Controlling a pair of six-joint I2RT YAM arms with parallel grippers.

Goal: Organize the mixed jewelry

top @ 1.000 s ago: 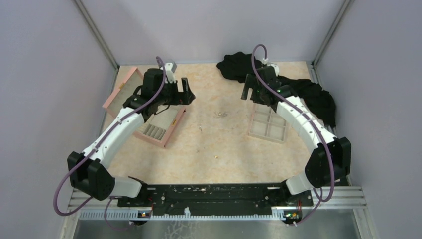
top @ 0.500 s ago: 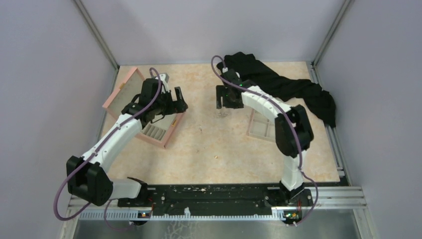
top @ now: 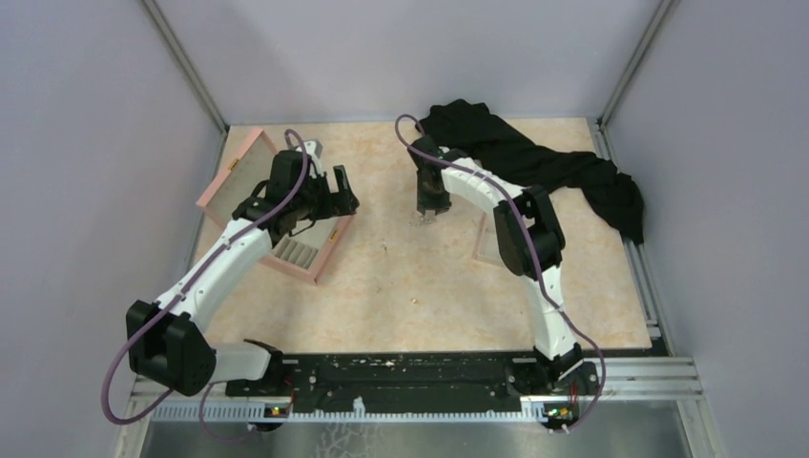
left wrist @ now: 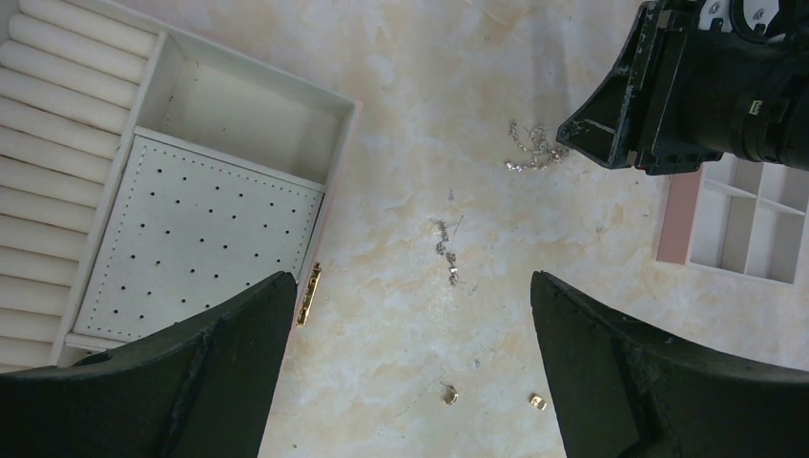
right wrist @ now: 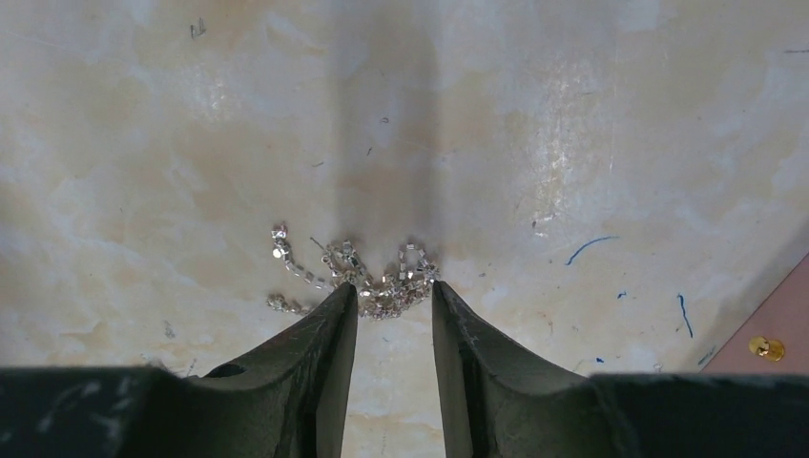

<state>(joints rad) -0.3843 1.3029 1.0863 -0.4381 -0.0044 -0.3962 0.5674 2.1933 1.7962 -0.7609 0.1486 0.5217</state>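
Observation:
A silvery chain tangle (right wrist: 296, 269) of the mixed jewelry lies on the marbled table (top: 401, 277). My right gripper (right wrist: 392, 286) points down at it, its jaws narrowed, with a fingertip on either side of the tangle's middle and a gap still between them. The left wrist view shows the same chain (left wrist: 534, 153) beside the right gripper (left wrist: 584, 129). A small silvery piece (left wrist: 446, 250) and two gold specks (left wrist: 449, 393) (left wrist: 538, 403) lie below my left gripper (left wrist: 410, 281), which hovers wide open and empty. Seen from above, the left gripper (top: 343, 186) hangs over the pink box.
The open pink box (top: 305, 256) with white compartments (left wrist: 238, 143) sits at the left, its lid (top: 234, 176) leaning behind. A beige compartment tray (top: 485, 246) lies partly under the right arm. Black cloth (top: 544, 162) is heaped at the back right. Walls enclose the table.
The right arm swung left from over the beige tray to the chain, came down, and its jaws narrowed around the tangle. The left gripper shifted slightly and stayed open.

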